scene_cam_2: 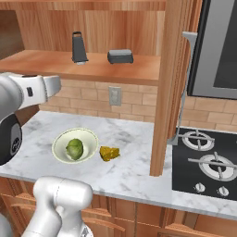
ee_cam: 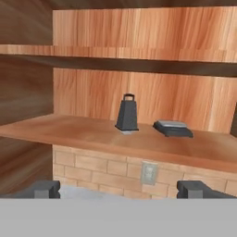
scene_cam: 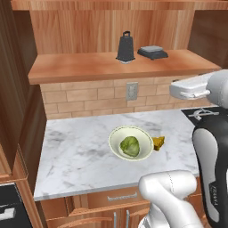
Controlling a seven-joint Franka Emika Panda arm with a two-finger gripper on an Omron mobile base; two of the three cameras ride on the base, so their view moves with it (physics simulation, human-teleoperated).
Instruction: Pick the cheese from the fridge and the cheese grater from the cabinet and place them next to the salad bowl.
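The dark grey cheese grater stands upright on the shelf of the open wooden cabinet. My gripper is open and empty. It is level with the shelf and well in front of it, pointing at the grater. On the marble counter below, the cheese lies right beside the salad bowl, which holds a lettuce head. The fridge is out of view.
A flat dark scale sits on the shelf right of the grater. The counter runs up to a black stove. A wall outlet sits in the brick backsplash.
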